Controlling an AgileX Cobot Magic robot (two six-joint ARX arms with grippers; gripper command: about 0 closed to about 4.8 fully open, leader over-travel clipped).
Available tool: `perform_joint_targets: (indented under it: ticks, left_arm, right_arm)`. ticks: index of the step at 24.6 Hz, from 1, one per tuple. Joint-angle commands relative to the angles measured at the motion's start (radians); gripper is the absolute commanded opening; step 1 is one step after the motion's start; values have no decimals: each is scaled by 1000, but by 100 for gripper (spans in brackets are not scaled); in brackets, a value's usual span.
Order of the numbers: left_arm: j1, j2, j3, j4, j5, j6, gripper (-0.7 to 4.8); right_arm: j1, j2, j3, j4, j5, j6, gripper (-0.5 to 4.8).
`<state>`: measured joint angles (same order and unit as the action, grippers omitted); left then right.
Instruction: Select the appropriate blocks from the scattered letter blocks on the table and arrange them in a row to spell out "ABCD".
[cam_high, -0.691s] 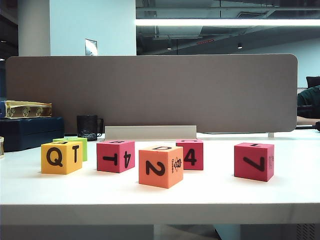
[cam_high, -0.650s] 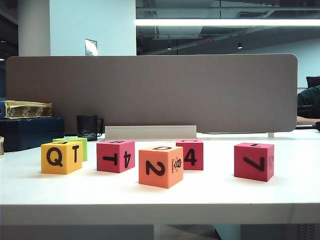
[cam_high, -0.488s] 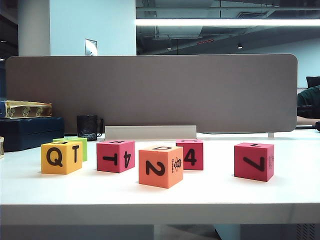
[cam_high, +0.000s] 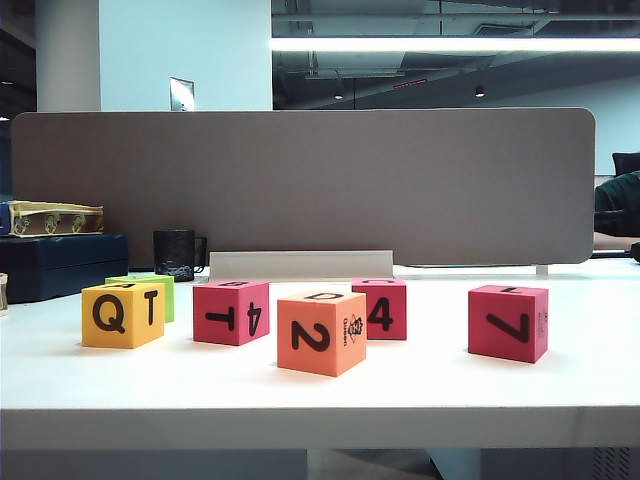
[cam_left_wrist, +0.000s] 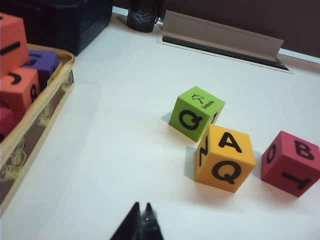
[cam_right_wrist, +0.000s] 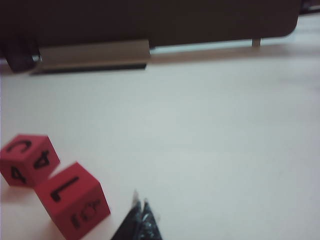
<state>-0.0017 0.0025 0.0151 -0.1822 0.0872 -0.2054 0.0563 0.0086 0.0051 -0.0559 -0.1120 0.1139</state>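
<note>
Left pincer pinched closed, empty, hovering over bench near yellow cube. Right pincer closed too, beside red cube.

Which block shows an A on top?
The yellow block: the left wrist view shows A on its top face and Q on its side. The green block beside it carries a logo on top.

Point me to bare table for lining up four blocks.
Widest free patch: between the pink 4 block and the 7 block. The front strip of the table is bare too. Crowded on the left, from the yellow block to the orange block.
</note>
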Motion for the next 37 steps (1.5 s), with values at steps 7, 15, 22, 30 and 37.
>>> perform_joint_targets:
  ticks: [7, 15, 22, 30, 37]
  left_arm:
    - [1, 0, 69, 3, 53, -16, -6]
    - [1, 0, 104, 3, 74, -15, -6]
    - [1, 0, 119, 3, 93, -16, -6]
    - [1, 0, 124, 4, 97, -16, -6]
    - [1, 0, 123, 4, 97, -16, -6]
  right_arm:
    - [3, -8, 37, 25, -26, 83, -2]
    - [3, -8, 47, 17, -101, 121, -3]
    - [3, -6, 179, -93, -100, 122, -3]
    - [3, 0, 307, -201, -100, 121, -3]
    - [3, 0, 400, -363, -121, 114, -3]
